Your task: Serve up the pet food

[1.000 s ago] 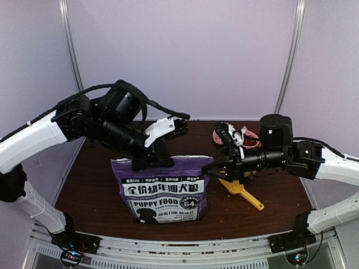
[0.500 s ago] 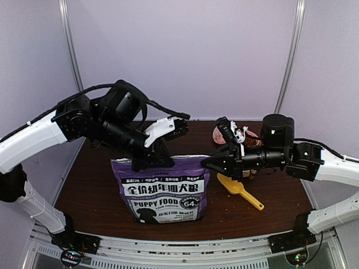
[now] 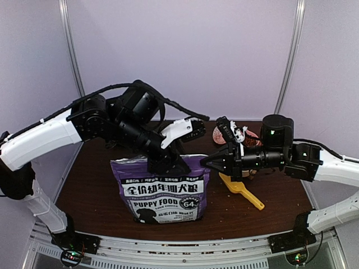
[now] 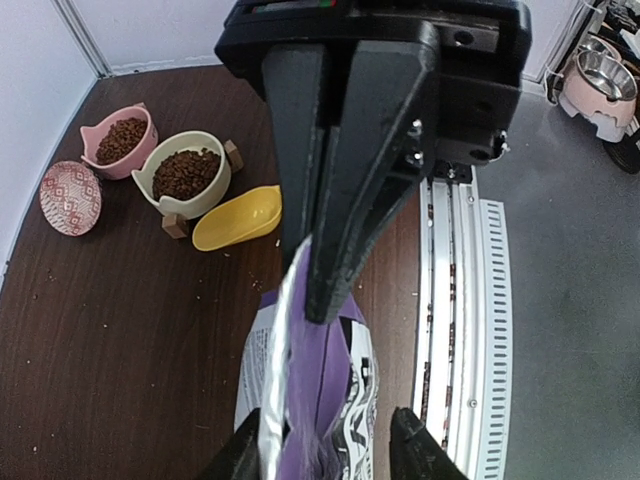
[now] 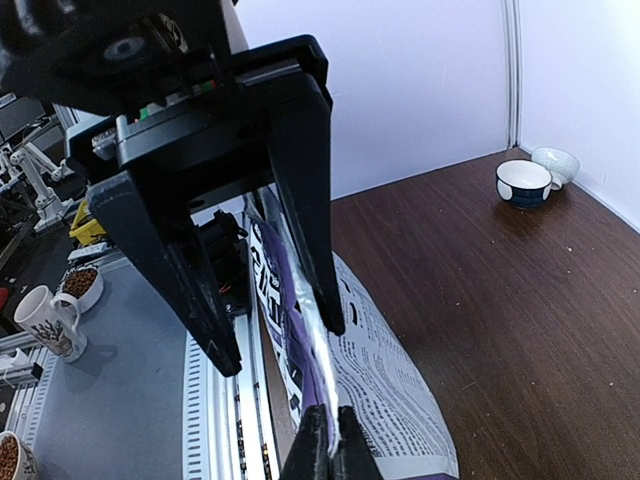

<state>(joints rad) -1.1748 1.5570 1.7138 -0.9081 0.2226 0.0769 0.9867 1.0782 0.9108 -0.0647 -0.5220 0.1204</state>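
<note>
- Pet food [image 4: 186,172]: small dark-brown round pellets, heaped in two bowls at the far right of the table.
- Cream bowl [image 4: 214,195] and pink cat-eared bowl [image 4: 148,120] stand touching, each filled with kibble; a yellow scoop [image 4: 238,217] lies just beside the cream one.
- Purple bag [image 3: 162,193] stands upright, printed "PUPPY FOOD" and "64" under a line of Chinese characters.
- Left gripper [image 4: 322,448]: fingers about half open, straddling the bag's top.
- Right gripper [image 5: 326,440]: pinched tight on the bag's silver top edge.
</note>
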